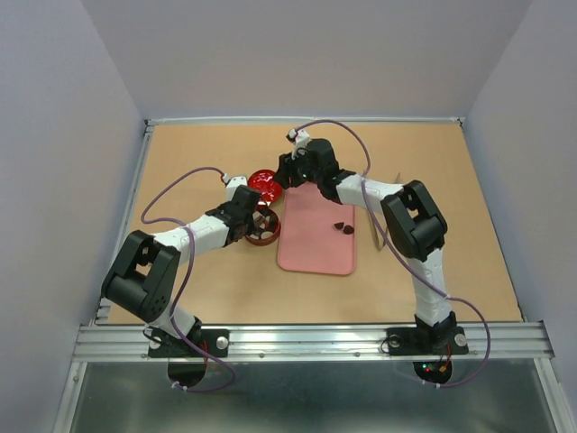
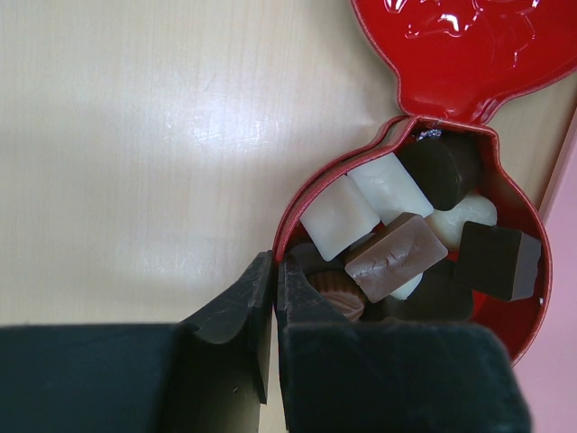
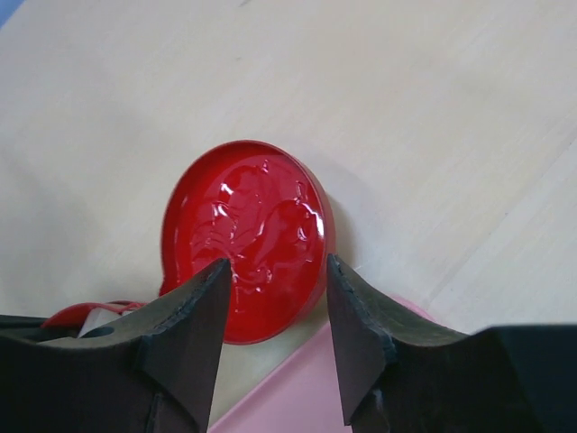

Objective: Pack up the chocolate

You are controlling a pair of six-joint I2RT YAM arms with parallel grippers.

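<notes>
L hand (image 2: pixel 273 311) clamped on tin (image 2: pixel 518 329) rim; R hand (image 3: pixel 275 298) apart over lid (image 3: pixel 243 234) at tin's 12 o'clock. Risk: heaped chocolates (image 2: pixel 397 257) jam lid, tin tips.

L hand (image 2: pixel 273 271) pinched shut, R hand (image 3: pixel 277 275) spread apart.

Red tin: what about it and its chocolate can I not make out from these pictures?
- Left wrist view: the left gripper hides the near side of the red tin and some chocolate.
- Top view: the pieces inside are too small to count.
- Right wrist view: the right gripper covers the near edge of the lid.
</notes>
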